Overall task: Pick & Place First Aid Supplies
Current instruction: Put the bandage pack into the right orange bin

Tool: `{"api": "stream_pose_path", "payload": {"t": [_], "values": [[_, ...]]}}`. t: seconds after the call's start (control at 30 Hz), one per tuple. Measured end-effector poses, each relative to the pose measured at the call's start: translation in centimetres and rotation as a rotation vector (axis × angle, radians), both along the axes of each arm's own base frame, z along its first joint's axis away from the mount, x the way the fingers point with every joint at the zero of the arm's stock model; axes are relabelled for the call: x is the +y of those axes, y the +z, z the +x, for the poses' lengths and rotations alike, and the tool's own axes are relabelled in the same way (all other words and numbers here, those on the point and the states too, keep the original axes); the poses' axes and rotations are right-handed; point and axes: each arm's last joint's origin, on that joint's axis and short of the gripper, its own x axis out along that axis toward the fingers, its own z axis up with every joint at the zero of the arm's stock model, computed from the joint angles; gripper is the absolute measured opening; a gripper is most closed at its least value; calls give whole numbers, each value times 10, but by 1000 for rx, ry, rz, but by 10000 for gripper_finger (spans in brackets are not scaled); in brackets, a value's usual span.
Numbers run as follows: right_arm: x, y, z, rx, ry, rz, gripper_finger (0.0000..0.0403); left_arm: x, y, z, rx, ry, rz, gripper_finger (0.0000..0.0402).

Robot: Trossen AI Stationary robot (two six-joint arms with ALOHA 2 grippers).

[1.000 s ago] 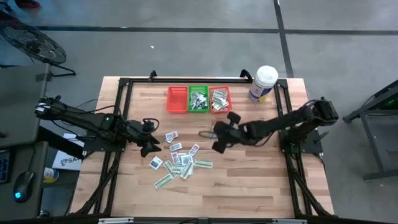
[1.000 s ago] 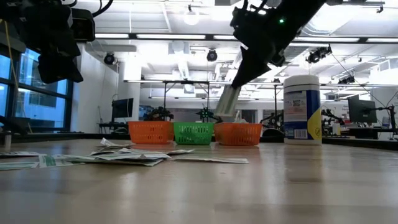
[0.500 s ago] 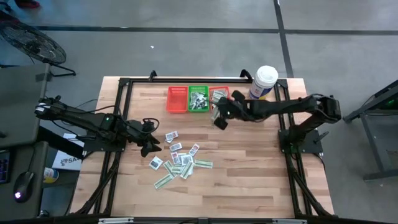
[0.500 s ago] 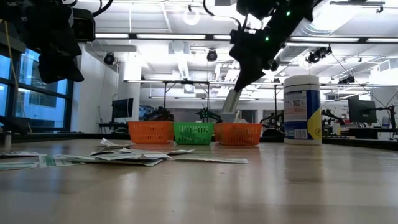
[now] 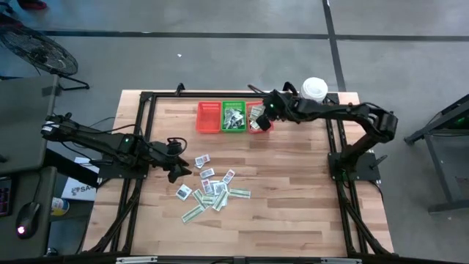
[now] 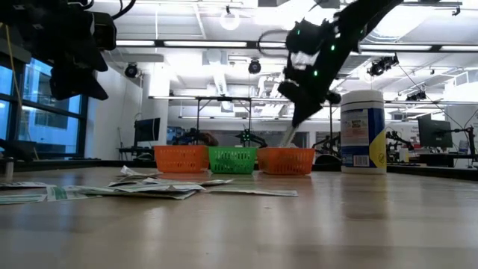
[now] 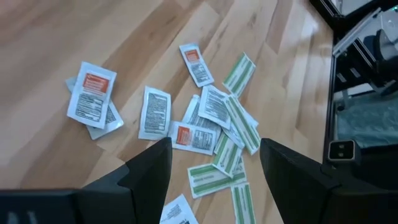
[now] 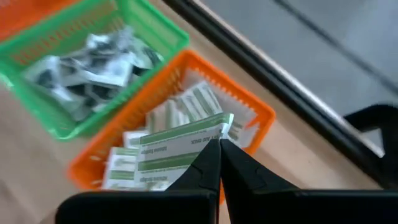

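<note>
Many first aid supplies (image 5: 212, 187), white squarish packets and green-and-white strips, lie loose on the wooden table. My left gripper (image 7: 214, 165) hovers open above the pile's left side (image 5: 178, 167), touching nothing. My right gripper (image 8: 219, 155) is shut on one green-and-white strip (image 8: 180, 146). It hangs over the right orange basket (image 5: 259, 117) at the far edge, which holds more strips. The green basket (image 5: 234, 117) beside it holds white packets. My right gripper pinches the green-and-white strip by one end (image 8: 211, 142) between its two fingertips. The fingers slant down from the table's right. The strip sticks out past the fingertips, slants down (image 6: 287, 137), and is lifted clear above the orange basket (image 6: 286, 161).
A third, red-orange basket (image 5: 209, 117) stands left of the green one. A big white tub (image 5: 311, 97) with a blue label stands at the far right, close behind my right arm. A black frame runs along the table's edges.
My right gripper has swung from the table's middle toward the far edge, carrying the strip and rolling a little. It now hangs over the right orange basket. It has stayed shut on the strip.
</note>
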Motion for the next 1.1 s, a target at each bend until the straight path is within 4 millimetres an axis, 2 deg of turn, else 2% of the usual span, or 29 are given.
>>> {"api": "stream_pose_path", "payload": {"t": [0.13, 0.27, 0.57, 0.93, 1.1], "values": [[-17, -19, -2, 36, -4, 72, 0, 1, 0, 0, -6, 30, 13, 240], [-26, -30, -1, 63, 43, 100, 0, 1, 0, 0, -7, 56, 8, 240], [-41, -30, -5, 54, 173, 82, 0, 3, 1, 1, -25, 124, 23, 240], [-51, -29, -10, 27, 444, 85, 2, 6, 6, 4, -98, 227, 66, 240], [-51, -29, -10, 32, 452, 80, 36, 7, 7, 5, -117, 273, 72, 241]]}}
